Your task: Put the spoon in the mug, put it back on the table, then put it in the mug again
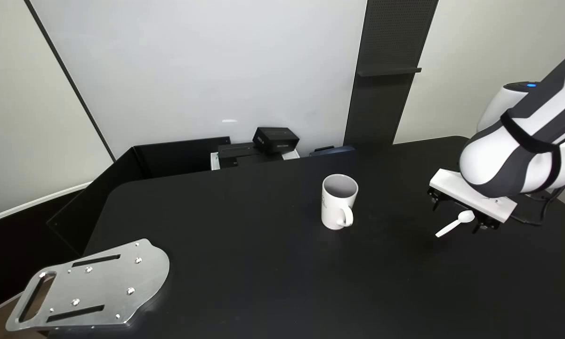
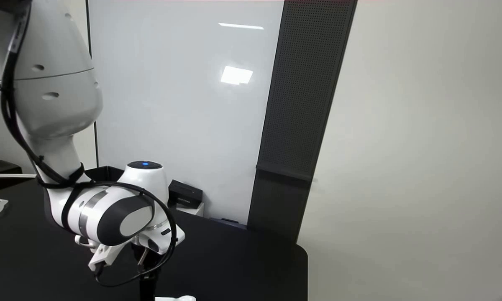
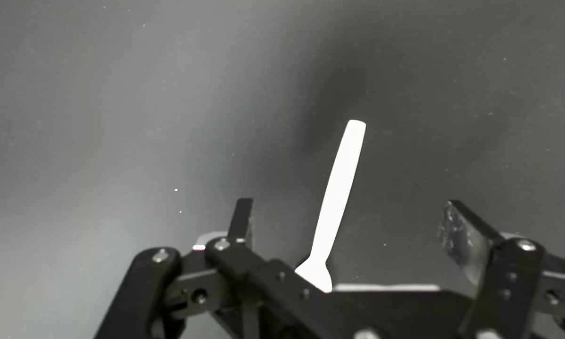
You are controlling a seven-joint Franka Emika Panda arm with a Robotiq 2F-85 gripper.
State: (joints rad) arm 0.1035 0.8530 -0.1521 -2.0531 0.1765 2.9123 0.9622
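Note:
The white spoon (image 3: 335, 200) lies on the black table (image 3: 122, 141), its handle pointing away from the gripper in the wrist view; part of its bowl is hidden by the gripper's body. My gripper (image 3: 348, 201) is open above it, one finger on either side of the spoon and nothing held. In an exterior view, the spoon (image 1: 456, 222) shows whole just below the gripper. The white mug (image 1: 335, 212) stands upright on the table, to the left of the spoon there, handle facing the camera; its visible inside is grey. Another exterior view cuts the spoon (image 2: 180, 298) at the bottom edge.
A grey metal plate (image 1: 103, 278) with slots rests at the table's near left corner. Behind the far edge sit a black box (image 1: 276, 140) and other dark items. A whiteboard (image 1: 216, 70) and a dark perforated panel (image 1: 391, 70) rise beyond.

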